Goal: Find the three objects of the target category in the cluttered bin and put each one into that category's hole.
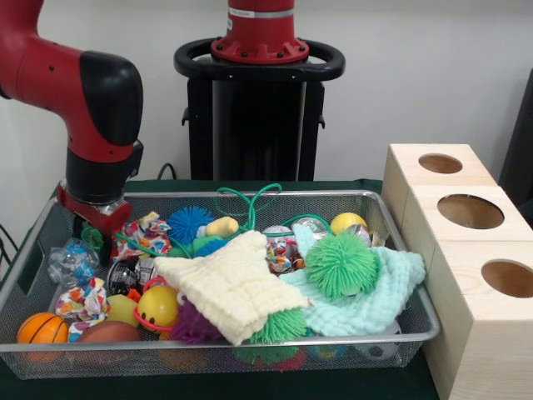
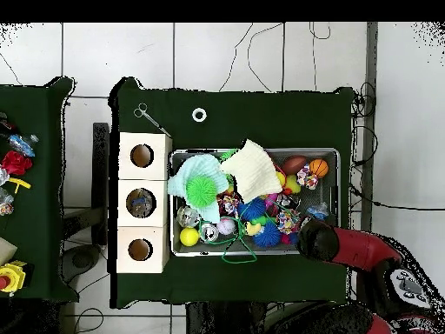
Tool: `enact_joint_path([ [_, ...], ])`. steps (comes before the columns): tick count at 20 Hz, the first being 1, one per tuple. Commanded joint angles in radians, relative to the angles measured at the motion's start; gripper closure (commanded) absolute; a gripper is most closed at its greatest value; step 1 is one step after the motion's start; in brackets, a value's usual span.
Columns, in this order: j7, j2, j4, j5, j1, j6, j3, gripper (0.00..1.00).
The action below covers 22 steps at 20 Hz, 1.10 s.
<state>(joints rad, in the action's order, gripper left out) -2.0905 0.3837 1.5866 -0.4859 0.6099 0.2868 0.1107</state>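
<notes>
- Here, in the front view, the bin of silvery wire mesh sits on the dark green table, filling the centre and left, crammed with toys.
- The red and black arm comes down at about 10 o'clock, and its gripper dips into the bin's far left corner.
- Its fingers are buried among the clutter, so I cannot tell how wide they stand or whether they hold anything.
- A cream cloth lies across the middle of the pile, overlapping a mint-green cloth at 4 o'clock of it.
- A green spiky ball rests on the mint cloth; a blue spiky ball lies toward 11 o'clock of the cream cloth.
- A small orange basketball sits in the bin's near left corner, at 8 o'clock.
- Three pale wooden boxes, each with a round hole on top, stand in a row just beside the bin at 3 o'clock.
- In the overhead view the bin lies at centre, with the boxes at its 9 o'clock and the arm at its 4 o'clock.
</notes>
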Motion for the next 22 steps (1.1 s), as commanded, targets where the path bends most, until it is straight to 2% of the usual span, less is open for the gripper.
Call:
enact_joint_path([
  [1, 0.09, 0.093, -0.067, -0.055, -0.047, 0.157, 0.021, 0.0],
  [4, 0.094, 0.143, -0.071, -0.06, -0.083, 0.211, 0.053, 0.0],
  [7, 0.081, 0.165, -0.078, -0.081, -0.112, 0.214, 0.085, 0.0],
  [10, 0.054, 0.162, -0.064, -0.095, -0.118, 0.183, 0.096, 0.0],
  [13, 0.013, 0.121, -0.074, -0.099, -0.115, 0.132, 0.094, 0.0],
  [17, -0.01, 0.068, -0.084, -0.086, -0.081, 0.072, 0.064, 0.0],
  [22, -0.026, 0.025, -0.056, -0.048, -0.008, -0.036, -0.036, 0.0],
])
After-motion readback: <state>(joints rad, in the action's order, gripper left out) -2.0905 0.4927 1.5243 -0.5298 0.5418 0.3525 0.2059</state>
